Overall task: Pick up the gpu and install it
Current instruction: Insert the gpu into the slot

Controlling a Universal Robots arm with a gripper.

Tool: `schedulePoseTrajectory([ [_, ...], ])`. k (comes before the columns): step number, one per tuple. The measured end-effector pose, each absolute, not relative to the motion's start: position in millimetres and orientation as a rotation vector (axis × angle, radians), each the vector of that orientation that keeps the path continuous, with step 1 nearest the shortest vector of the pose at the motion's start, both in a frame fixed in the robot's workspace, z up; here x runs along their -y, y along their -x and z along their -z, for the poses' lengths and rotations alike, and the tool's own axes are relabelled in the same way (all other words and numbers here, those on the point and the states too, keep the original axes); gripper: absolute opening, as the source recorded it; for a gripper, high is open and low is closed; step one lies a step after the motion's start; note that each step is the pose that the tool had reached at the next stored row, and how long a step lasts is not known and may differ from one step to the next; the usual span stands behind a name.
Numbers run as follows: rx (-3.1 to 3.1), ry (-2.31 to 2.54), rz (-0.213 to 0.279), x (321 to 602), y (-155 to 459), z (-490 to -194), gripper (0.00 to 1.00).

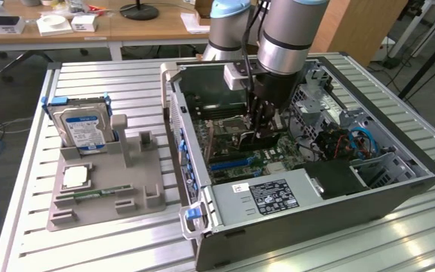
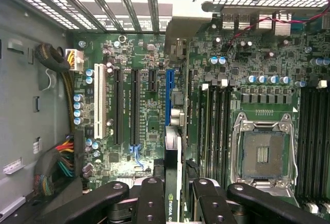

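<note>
My gripper (image 1: 267, 131) reaches down into the open computer case (image 1: 195, 170), low over the motherboard (image 1: 240, 161). In the wrist view the gripper (image 2: 175, 188) is shut on the gpu (image 2: 172, 152), a thin black card seen edge-on with a green logo near the fingers (image 2: 149, 198). The card hangs upright over the motherboard (image 2: 149, 126), roughly in line with the blue slot (image 2: 169, 96) and just short of its near end. I cannot tell whether its edge touches the board. Two long black slots (image 2: 127, 105) lie beside the blue one.
An empty CPU socket (image 2: 263, 154) and memory slots (image 2: 214, 115) flank the card. Cable bundles (image 2: 56, 167) lie by the case wall. Outside the case, a grey fixture (image 1: 127, 175) holds a blue-labelled hard drive (image 1: 81, 127) and a silver CPU chip (image 1: 76, 177).
</note>
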State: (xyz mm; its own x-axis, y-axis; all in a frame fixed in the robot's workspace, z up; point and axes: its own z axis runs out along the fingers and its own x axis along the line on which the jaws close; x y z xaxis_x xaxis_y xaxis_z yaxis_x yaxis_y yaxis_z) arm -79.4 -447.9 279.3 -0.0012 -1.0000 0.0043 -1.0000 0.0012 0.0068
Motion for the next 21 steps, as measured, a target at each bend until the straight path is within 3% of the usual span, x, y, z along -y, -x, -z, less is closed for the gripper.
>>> schedulePoseTrajectory([
  [21,2.2,-2.234,0.0,447.9,80.0,-278.7,0.26],
])
